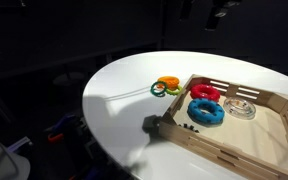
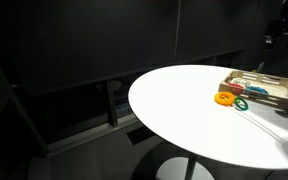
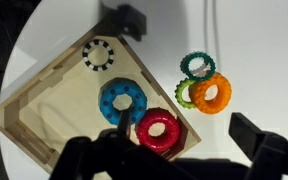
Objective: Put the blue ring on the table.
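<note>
Blue ring (image 3: 108,103) lies in wooden tray (image 3: 52,115), beside red ring (image 3: 142,133).

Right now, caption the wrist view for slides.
Blue ring and red ring in the wooden tray; orange ring and green rings beside it on the table.

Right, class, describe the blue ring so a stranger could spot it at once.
On the round white table sits a light wooden tray. Inside it lies the blue ring, between a red ring and a black-and-white ring; it is the only blue thing there.
</note>
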`<action>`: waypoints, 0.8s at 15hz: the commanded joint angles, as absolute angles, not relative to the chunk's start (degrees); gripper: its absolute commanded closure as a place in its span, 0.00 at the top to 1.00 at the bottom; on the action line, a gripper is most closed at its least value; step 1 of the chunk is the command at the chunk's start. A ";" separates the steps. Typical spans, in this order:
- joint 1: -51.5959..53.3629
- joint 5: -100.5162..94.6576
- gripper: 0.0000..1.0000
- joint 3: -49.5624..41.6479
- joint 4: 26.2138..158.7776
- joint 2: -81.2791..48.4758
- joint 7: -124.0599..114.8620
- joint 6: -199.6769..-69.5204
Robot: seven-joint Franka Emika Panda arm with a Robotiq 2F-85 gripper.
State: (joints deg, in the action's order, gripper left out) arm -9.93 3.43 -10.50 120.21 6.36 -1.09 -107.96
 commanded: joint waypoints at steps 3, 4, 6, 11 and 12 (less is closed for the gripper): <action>-9.98 3.43 1.00 -10.45 120.13 6.18 -1.04 -107.78; -9.97 3.43 1.00 -10.45 120.13 6.18 -1.04 -107.78; -9.97 3.43 1.00 -10.45 120.13 6.18 -1.04 -107.78; -10.71 2.46 1.00 -11.13 120.30 5.64 -1.22 -110.03; -11.01 2.50 1.00 -11.52 120.25 5.16 -1.15 -110.88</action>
